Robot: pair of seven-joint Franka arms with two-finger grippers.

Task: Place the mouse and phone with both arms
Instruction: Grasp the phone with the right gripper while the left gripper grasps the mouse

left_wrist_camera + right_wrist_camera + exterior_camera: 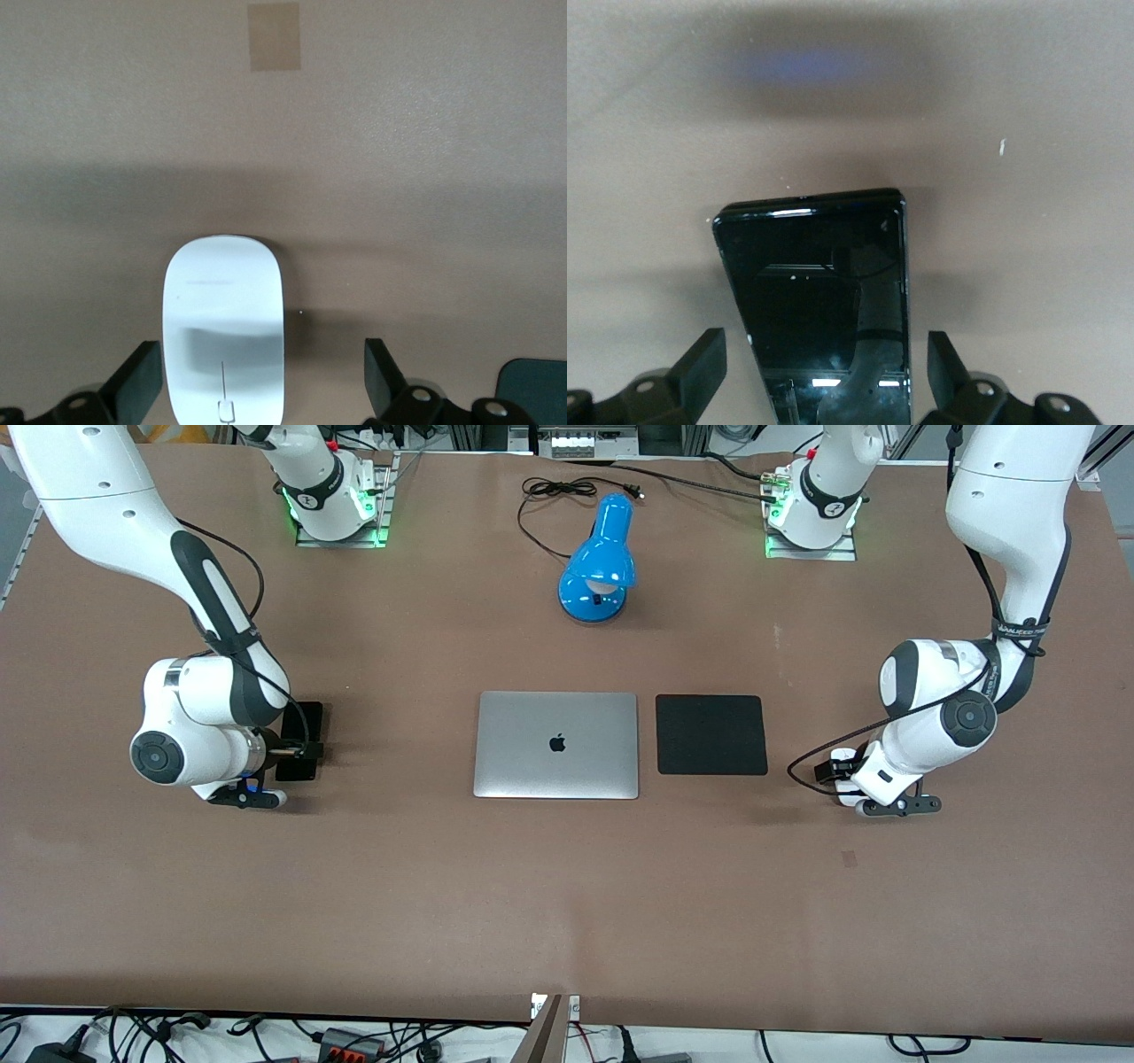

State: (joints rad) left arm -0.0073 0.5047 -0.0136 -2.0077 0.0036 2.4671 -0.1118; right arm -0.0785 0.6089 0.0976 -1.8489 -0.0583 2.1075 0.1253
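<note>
Worktop point(567, 886): a wide brown surface carrying everything here.
Mouse point(224, 332): white, lying flat on the worktop toward the left arm's end, beside the mouse pad and apart from it; in the front view it is partly hidden by the left gripper.
Left gripper point(259, 385): lowered over the mouse, jaws spread wide, one finger point(137, 381) just beside the mouse's edge and the other standing clear of it; whether that near finger touches the shell cannot be told.
Phone point(819, 310): black and glossy, lying flat on the worktop toward the right arm's end, well apart from the laptop (its dark face mirrors the gripper above it).
Right gripper point(826, 376): lowered over the phone, jaws spread, a finger on each long side with a gap to the phone on both sides.
Laptop point(556, 744): silver, lid closed, in the middle of the worktop.
Mouse pad point(711, 734): black square just beside the laptop, between it and the mouse.
Lamp point(599, 562): blue desk lamp farther from the front camera than the laptop, its black cord point(554, 491) looped on the worktop between the two arm bases.
</note>
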